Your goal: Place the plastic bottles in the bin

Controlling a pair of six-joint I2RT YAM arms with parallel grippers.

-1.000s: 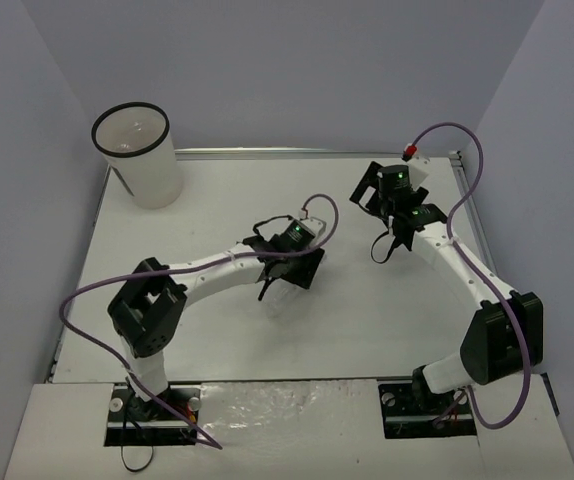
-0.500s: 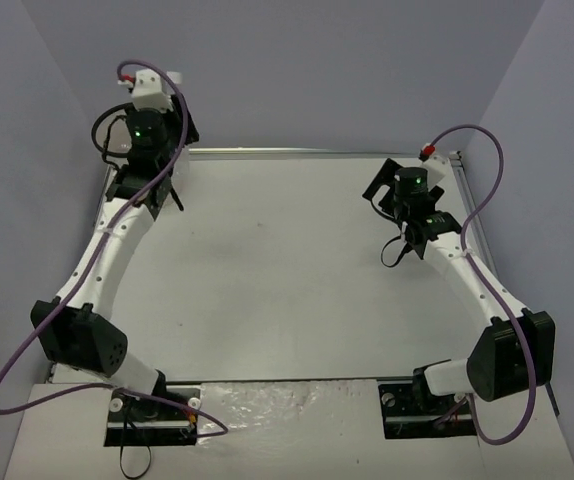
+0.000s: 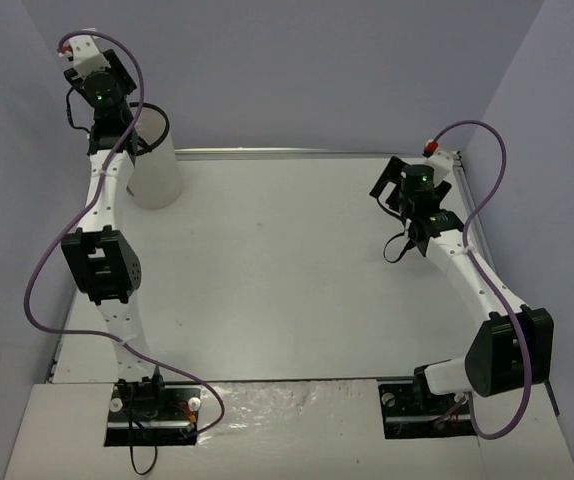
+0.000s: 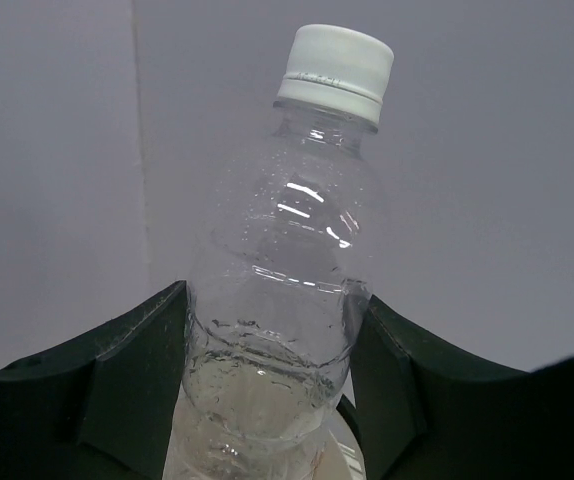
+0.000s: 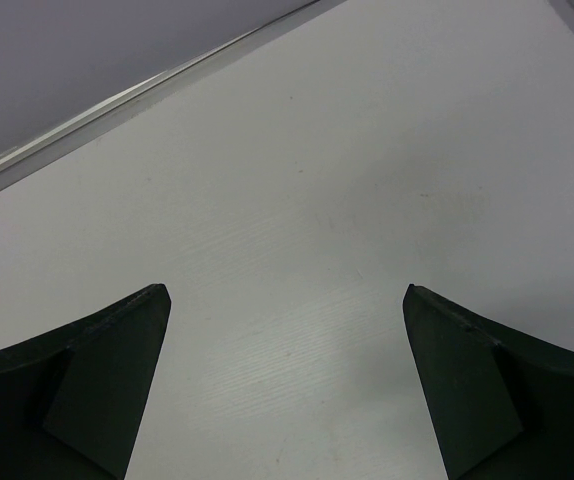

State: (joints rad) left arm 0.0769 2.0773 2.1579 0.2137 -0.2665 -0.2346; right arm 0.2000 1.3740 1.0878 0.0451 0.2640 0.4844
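Observation:
My left gripper (image 4: 272,310) is shut on the plain clear bottle (image 4: 297,250). The bottle has a white cap and points up towards the wall in the left wrist view. In the top view the left gripper (image 3: 119,135) is raised at the back left, right at the black rim of the tall white bin (image 3: 155,170); the bottle is hidden there by the arm. My right gripper (image 5: 282,330) is open and empty above the bare table, and the top view shows it at the right side (image 3: 399,250). The other bottles are out of view.
Grey walls close the table at the back and both sides. A metal rail (image 3: 297,153) runs along the table's far edge. The right arm's purple cable (image 3: 487,160) loops near the back right corner.
My left arm has swung from the middle of the table to the back left and risen up at the bin. My right gripper has shifted slightly to the right.

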